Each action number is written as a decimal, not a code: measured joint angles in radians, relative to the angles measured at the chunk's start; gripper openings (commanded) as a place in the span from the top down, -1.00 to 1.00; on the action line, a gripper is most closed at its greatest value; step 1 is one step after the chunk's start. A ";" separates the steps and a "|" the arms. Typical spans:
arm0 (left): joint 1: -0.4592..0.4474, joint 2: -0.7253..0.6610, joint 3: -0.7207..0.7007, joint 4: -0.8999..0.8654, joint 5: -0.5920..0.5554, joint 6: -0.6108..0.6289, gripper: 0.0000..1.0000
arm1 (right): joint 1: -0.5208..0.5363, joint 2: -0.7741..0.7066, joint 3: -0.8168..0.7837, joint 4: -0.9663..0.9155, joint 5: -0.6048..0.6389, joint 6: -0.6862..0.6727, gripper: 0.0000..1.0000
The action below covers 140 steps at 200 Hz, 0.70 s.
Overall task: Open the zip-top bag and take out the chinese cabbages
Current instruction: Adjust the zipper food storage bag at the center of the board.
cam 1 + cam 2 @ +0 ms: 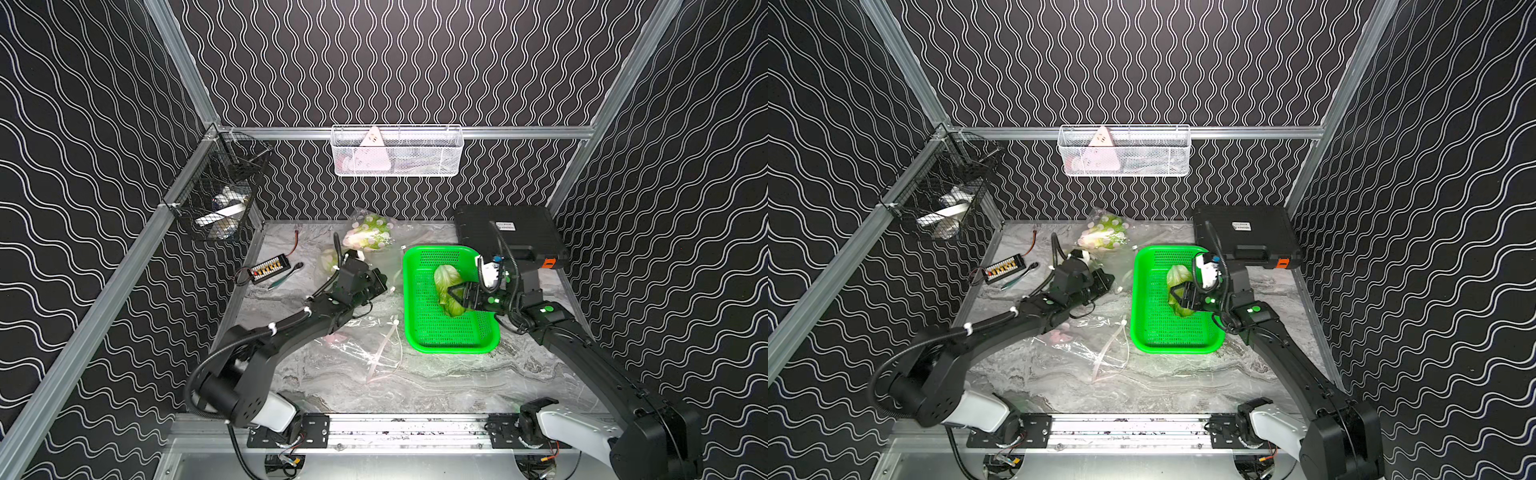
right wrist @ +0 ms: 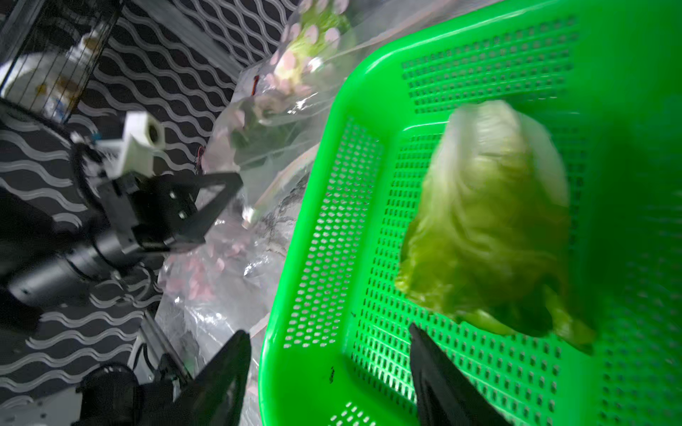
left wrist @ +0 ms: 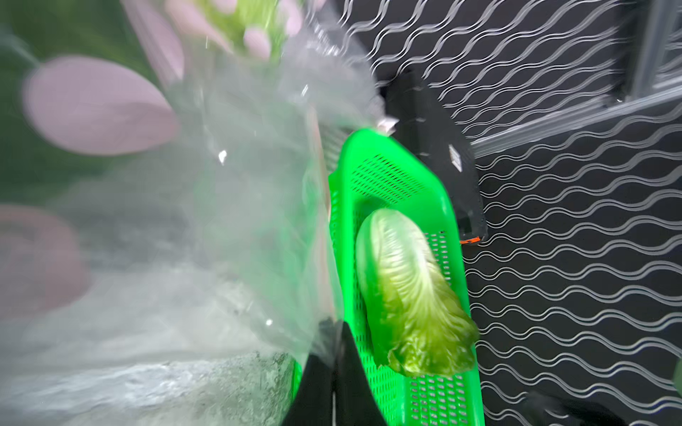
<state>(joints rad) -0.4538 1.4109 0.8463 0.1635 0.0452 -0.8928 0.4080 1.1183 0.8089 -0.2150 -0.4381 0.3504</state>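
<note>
Green plastic basket (image 1: 440, 332) full of little holes, flat on the gray table (image 1: 436, 382), toward the right. Just behind it, a big black case (image 1: 532, 232) with an orange clip. High on the back wall, a white wire basket (image 1: 415, 158) with a pink-white triangle thing (image 1: 372, 145) inside. On the left wall, a black wire basket (image 1: 216, 195) with white stuff inside. Far left on the table, a small board (image 1: 269, 268) with orange and yellow bits, a red wire (image 1: 296, 241) behind, a little tool (image 1: 285, 276) beside. Black walls (image 1: 415, 62) with white wavy lines.
</note>
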 measured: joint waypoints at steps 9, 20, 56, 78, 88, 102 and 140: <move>0.021 -0.049 -0.006 -0.051 -0.003 0.037 1.00 | 0.077 -0.009 -0.008 0.024 0.021 -0.038 -0.47; 0.057 -0.105 -0.025 -0.103 0.003 0.076 1.00 | 0.156 -0.020 -0.021 0.064 0.033 -0.090 -0.50; 0.188 -0.261 -0.089 -0.281 0.102 0.168 1.00 | 0.246 -0.012 -0.068 0.265 0.069 -0.232 -0.49; 0.202 -0.322 -0.099 -0.365 0.158 0.214 1.00 | 0.299 0.057 -0.138 0.507 0.035 -0.270 -0.48; 0.204 -0.345 -0.110 -0.393 0.180 0.222 1.00 | 0.327 0.111 -0.160 0.602 0.015 -0.283 -0.45; 0.206 -0.369 -0.127 -0.420 0.198 0.235 1.00 | 0.375 0.187 -0.163 0.702 -0.003 -0.311 -0.44; 0.209 -0.403 -0.123 -0.475 0.250 0.240 1.00 | 0.472 0.341 -0.107 0.873 0.012 -0.428 -0.38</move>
<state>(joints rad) -0.2443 1.0080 0.7231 -0.3119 0.2955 -0.6525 0.8799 1.4597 0.7021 0.6582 -0.4263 -0.0772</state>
